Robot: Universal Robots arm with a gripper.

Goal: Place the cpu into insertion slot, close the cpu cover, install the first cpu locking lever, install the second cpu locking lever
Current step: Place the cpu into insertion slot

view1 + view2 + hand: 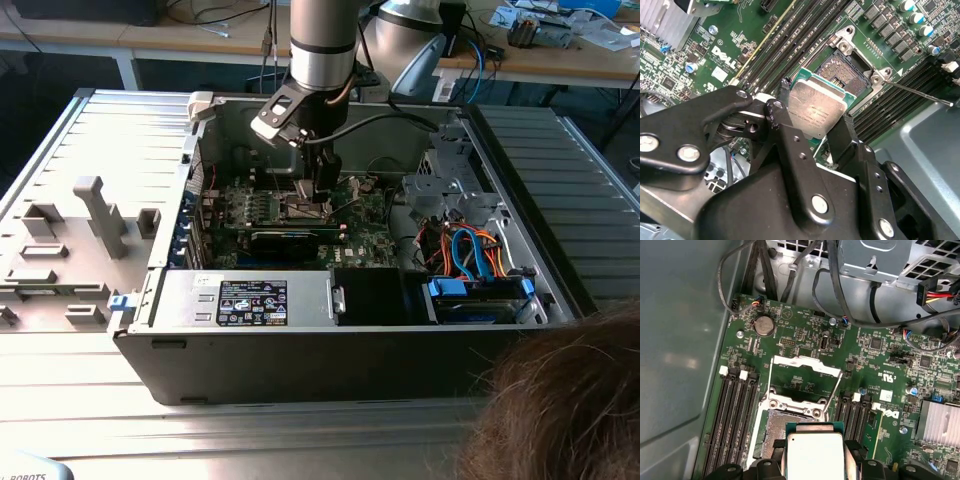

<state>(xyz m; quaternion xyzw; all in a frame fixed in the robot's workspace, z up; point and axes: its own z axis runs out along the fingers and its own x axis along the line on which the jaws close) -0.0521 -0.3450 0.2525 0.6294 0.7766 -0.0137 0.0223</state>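
Observation:
My gripper (812,125) is shut on the cpu (816,111), a flat square chip with a silver-grey top, pinched at two opposite edges by the black fingers (782,125). In both wrist views the cpu hangs just above and slightly to one side of the insertion slot (844,70), whose dark pin field is exposed. The first wrist view shows the cpu (815,455) in the gripper (815,462) beside the slot (782,422), with the cpu cover (802,365) swung open behind it and a thin locking lever (835,390) raised. In the exterior view the gripper (322,195) reaches down into the case over the green motherboard (365,235).
The open computer case (330,350) walls in the board. Memory slots (735,415) flank the socket; a heatsink (940,422) and cables (850,295) lie close. A drive bay with orange and blue cables (475,260) sits at the exterior view's right. A person's hair (570,400) shows in front.

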